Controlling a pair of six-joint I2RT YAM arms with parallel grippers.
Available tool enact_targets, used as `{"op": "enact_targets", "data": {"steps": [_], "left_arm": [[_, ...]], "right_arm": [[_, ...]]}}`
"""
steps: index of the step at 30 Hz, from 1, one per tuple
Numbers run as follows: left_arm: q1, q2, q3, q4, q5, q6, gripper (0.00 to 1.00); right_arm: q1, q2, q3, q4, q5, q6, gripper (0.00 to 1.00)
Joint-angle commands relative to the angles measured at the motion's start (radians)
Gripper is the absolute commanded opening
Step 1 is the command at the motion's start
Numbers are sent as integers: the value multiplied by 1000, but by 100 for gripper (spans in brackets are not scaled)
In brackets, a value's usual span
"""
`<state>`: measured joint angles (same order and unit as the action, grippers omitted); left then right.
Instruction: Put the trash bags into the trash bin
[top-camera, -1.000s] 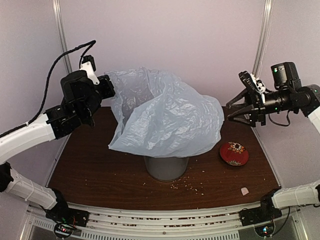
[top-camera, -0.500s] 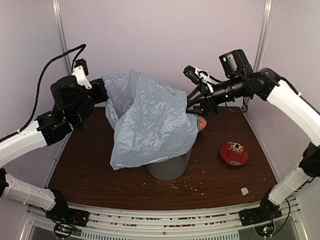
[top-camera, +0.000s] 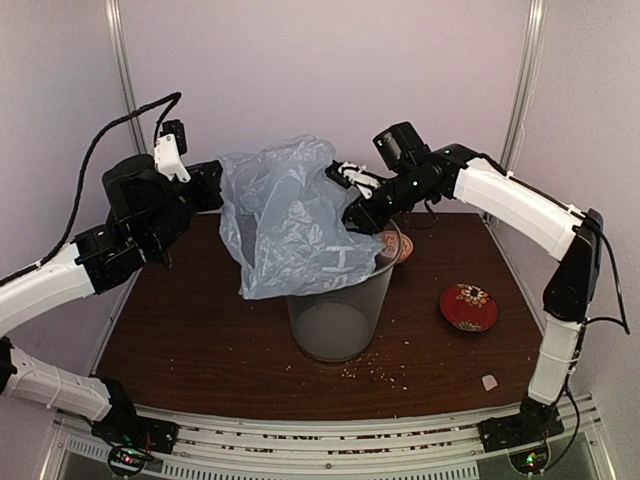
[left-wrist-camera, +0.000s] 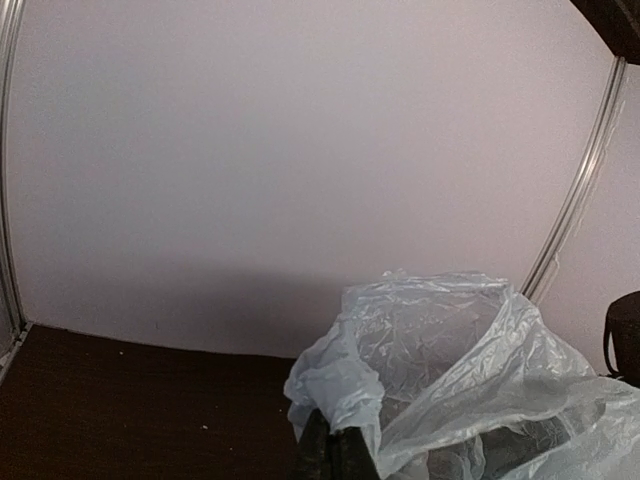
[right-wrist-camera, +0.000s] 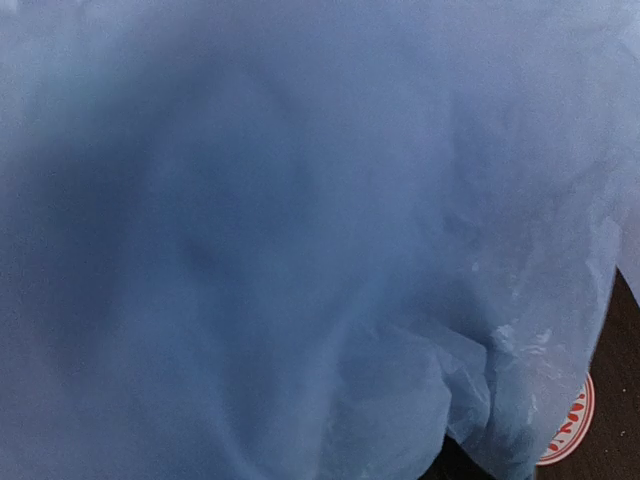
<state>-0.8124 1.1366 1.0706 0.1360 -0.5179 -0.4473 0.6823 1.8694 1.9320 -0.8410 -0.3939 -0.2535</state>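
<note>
- Pale blue-grey trash bag (top-camera: 285, 225) hangs over the wire-mesh trash bin (top-camera: 340, 310), its lower edge falling across the bin's left rim.
- Left tool (top-camera: 212, 186), up and left of the bin, clenched on the bag's top-left edge. The wrist view shows plastic pinched between dark fingers (left-wrist-camera: 335, 455).
- Right tool (top-camera: 352, 213), above the bin's back rim, pressed against the bag's right side. Can't tell if it grips.
- Right wrist view is nearly all blurred bag film.
- Red-patterned bowl (top-camera: 393, 246) just behind the bin; red round dish (top-camera: 468, 307) right of the bin on the brown bench (top-camera: 200, 330).
- Crumbs (top-camera: 375, 373) in front of the bin.
</note>
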Motion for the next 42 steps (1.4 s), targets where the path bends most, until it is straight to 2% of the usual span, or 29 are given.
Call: {"op": "enact_targets", "data": {"steps": [1,6,12,14,17,21,25,35,42], "left_arm": [[4,-27,-33,65,60,-3,0],[4,-47,-61,88,92,3,0],[4,-81,-110,175,164,31,0],[4,-88,-115,190,186,34,0],[4,-89,-118,196,215,38,0],[4,-92,-119,187,241,35,0],[4,-102,-126,172,252,25,0],[4,-108,-158,117,264,-6,0],[4,-98,-181,116,286,-37,0]], "right_arm": [[2,43,45,-86,30,9,49],[10,20,15,-97,16,-7,51],[56,-78,-64,-118,6,-45,60],[86,-89,-91,-176,-20,-83,62],[131,-58,-111,-291,-72,-151,61],[152,-36,-150,-268,-29,-120,59],[152,4,-107,-252,-11,-112,59],[152,219,12,-313,28,-126,57],[153,184,51,-314,21,-118,58]]}}
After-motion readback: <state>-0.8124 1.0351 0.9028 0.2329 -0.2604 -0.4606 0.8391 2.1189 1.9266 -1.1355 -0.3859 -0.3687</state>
